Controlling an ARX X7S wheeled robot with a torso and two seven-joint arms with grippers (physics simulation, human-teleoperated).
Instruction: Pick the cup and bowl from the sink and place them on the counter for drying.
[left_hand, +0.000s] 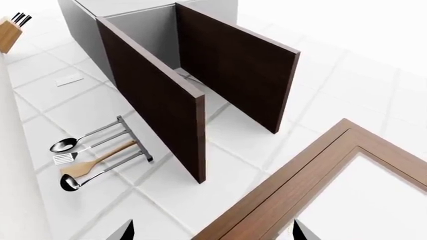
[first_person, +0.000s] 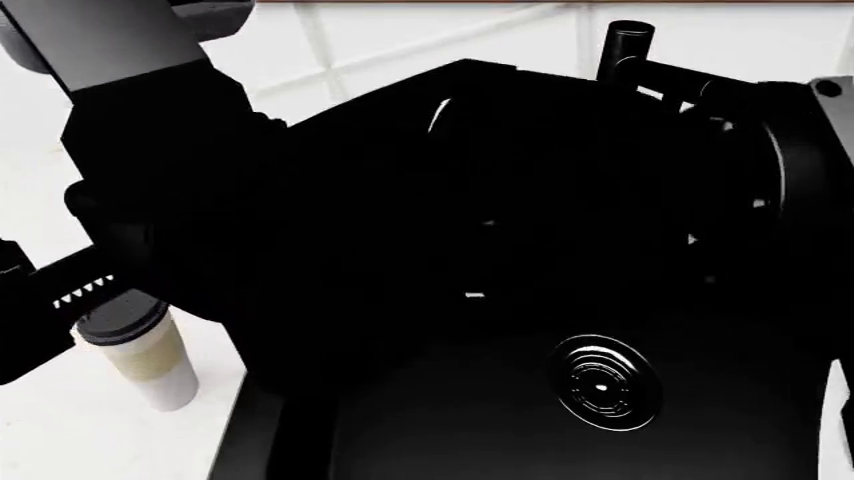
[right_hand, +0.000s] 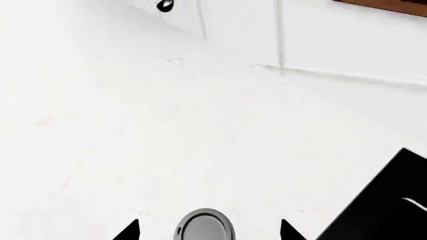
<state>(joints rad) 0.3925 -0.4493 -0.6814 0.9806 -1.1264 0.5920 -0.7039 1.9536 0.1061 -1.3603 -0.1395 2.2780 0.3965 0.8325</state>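
Releasing the cup (first_person: 140, 350) looks like the step in hand. It stands upright on the counter (right_hand: 133, 125), just beside the sink (first_person: 534, 430), on its left side. The right gripper (right_hand: 207, 231) is spread wide around the black lid, with a gap showing on each side and neither tip touching in the right wrist view. To do it well, I'd lift straight up and clear of the lid before swinging away; a sideways pull could catch the rim and tip the light cup. The left gripper (left_hand: 213, 231) is also spread wide and holds nothing, aimed up at the wall cabinets (left_hand: 200, 75).

Counts:
- One cup.
- No bowl to be seen; the basin is mostly hidden by a dark arm, so it may lie under there.
- One drain (first_person: 603, 384).
- One faucet (first_person: 627, 45).
- Four utensils (left_hand: 87, 160) hanging on the wall rail.
- One knife block (left_hand: 10, 31).
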